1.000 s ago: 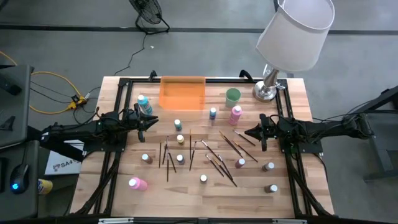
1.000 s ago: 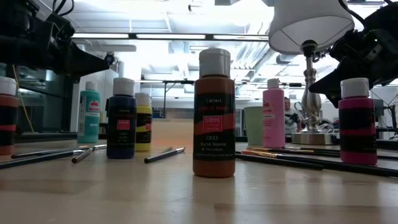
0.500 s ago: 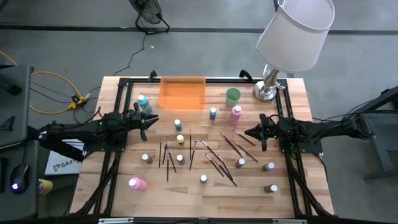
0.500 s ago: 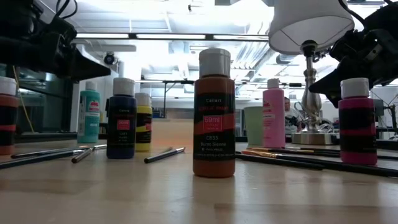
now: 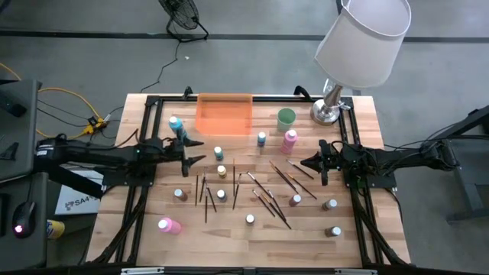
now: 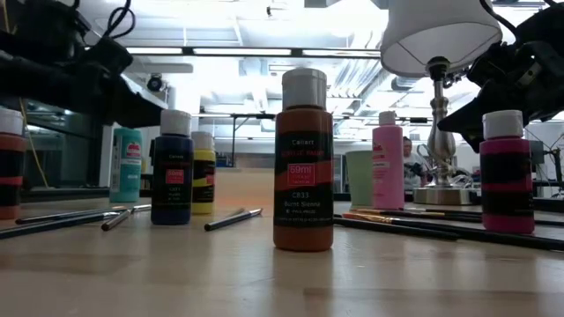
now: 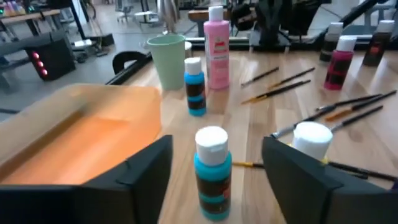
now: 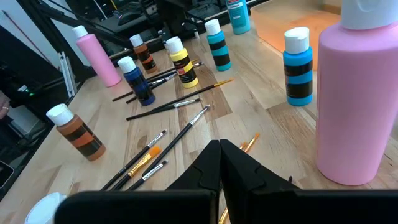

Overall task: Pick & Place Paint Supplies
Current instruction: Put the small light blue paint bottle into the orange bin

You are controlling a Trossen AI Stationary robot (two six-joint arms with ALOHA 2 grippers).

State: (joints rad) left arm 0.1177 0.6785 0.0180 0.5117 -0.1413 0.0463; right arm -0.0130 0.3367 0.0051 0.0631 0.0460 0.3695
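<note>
Presently the left gripper (image 5: 192, 152) stands with its jaws spread wide and nothing between them, hovering left of table centre. In the left wrist view a teal bottle (image 7: 212, 171) with a white cap sits upright in line with the gap between the two dark fingers (image 7: 144, 177), just ahead of them and not yet enclosed. A yellow bottle (image 5: 221, 171) stands at about 4 o'clock from that gripper, near it, and a second teal bottle (image 5: 176, 127) at 11 o'clock, beside the orange tray (image 5: 224, 113).

The right gripper (image 5: 314, 163) is pressed closed on nothing, as its wrist view shows the fingers meeting; it waits at the table's right side, with the tall pink bottle (image 5: 289, 140) at about 10 o'clock from it.

Paintbrushes (image 5: 269, 192) lie scattered flat across the middle of the table, with further small bottles among them. The green cup (image 5: 286, 117) and a lamp (image 5: 359, 42) occupy the far right corner.

Judgement on the step in hand: approach to grasp a bottle. To do it well, the open jaws should advance level until the bottle body, below the cap, sits squarely between the pads, then close evenly. A skewed approach would likely tip the narrow bottle. The tray appears to hold nothing so far; little of the task looks done.
</note>
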